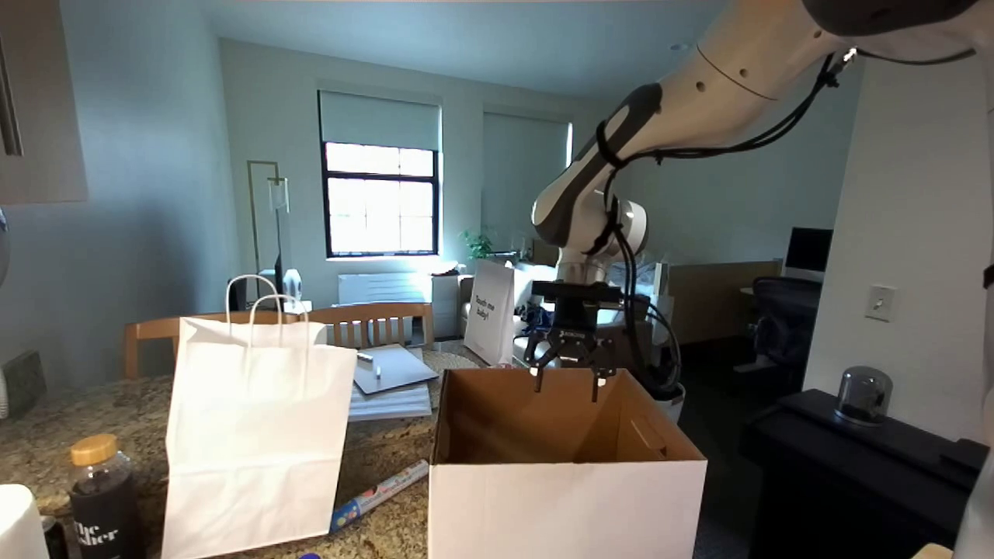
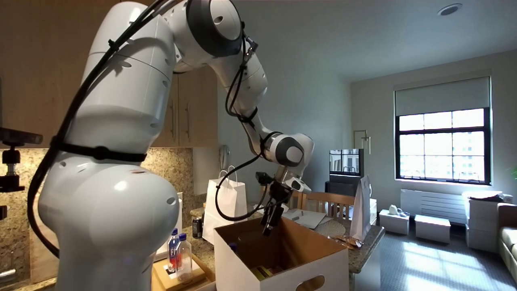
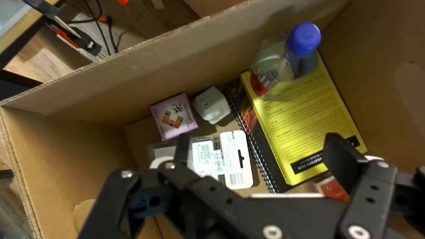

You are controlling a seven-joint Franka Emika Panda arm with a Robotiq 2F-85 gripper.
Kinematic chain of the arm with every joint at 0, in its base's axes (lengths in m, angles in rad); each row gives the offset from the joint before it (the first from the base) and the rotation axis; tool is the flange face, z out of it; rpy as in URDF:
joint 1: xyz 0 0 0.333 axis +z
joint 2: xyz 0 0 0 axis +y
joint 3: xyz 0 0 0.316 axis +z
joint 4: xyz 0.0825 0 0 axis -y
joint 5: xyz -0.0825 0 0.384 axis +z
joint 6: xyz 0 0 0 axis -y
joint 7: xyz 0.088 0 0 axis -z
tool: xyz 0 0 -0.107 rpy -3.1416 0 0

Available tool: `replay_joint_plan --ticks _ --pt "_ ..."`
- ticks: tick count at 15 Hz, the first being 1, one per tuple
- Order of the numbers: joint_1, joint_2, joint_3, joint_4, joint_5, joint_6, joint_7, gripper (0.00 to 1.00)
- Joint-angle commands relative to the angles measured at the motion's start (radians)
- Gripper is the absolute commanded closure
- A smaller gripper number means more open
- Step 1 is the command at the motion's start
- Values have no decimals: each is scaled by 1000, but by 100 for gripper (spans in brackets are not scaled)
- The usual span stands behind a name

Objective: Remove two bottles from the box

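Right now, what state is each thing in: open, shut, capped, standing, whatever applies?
Box: open on top
Gripper: open, holding nothing
Bottle in box: upright, cap on
Bottles outside: both upright, caps on
Yellow book: shut, lying down
Handled bag: standing
Dark jar: upright, lid on
Can: upright; opened or not, cannot tell
Bright window's blind: partly down
Cupboard doors: shut
Light switch: too small to tell

The white arm (image 2: 125, 95) has black cables (image 2: 83, 89) and end effector (image 1: 567, 383).
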Motion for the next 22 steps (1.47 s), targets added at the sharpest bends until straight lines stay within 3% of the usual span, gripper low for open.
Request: replay_joint_plan --ticks 1,4,8,16,22 --pt "19 -30 12 -114 80 231 90 0" --pt "39 -15 28 -151 97 397 122 0" --pt "75 -28 8 -191 -68 499 224 0" --pt "117 -29 44 -211 -318 491 125 0" --pt "138 -44 34 -229 -498 516 133 0"
